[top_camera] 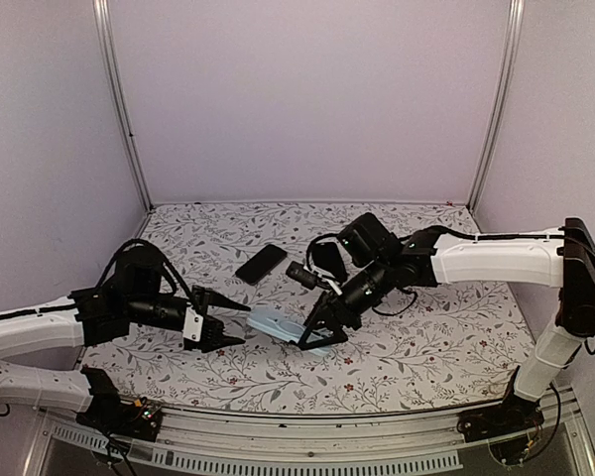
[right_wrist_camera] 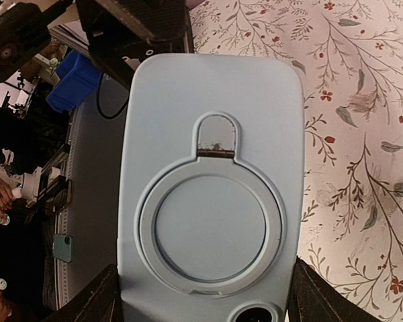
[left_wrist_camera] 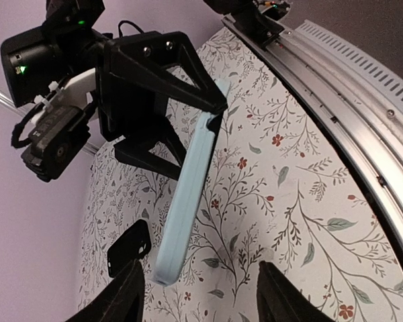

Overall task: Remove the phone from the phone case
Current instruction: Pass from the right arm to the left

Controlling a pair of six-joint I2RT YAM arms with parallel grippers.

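Observation:
The light blue phone case (top_camera: 276, 324) is held well above the table, its far end pinched by my right gripper (top_camera: 315, 337). In the right wrist view the case's back (right_wrist_camera: 211, 134) with its ring holder fills the frame between my right gripper's (right_wrist_camera: 208, 302) fingers. My left gripper (top_camera: 240, 325) is open beside the case's near end. In the left wrist view the case (left_wrist_camera: 188, 201) shows edge-on, its near tip just inside the left gripper's (left_wrist_camera: 201, 295) spread fingers, not touching. A black phone (top_camera: 261, 263) lies flat on the table behind. I cannot tell whether anything is inside the case.
The black phone also shows in the left wrist view (left_wrist_camera: 129, 248), left of the case. The table's metal front rail (left_wrist_camera: 349, 100) runs close on the right. Purple walls enclose the floral tabletop (top_camera: 426, 337).

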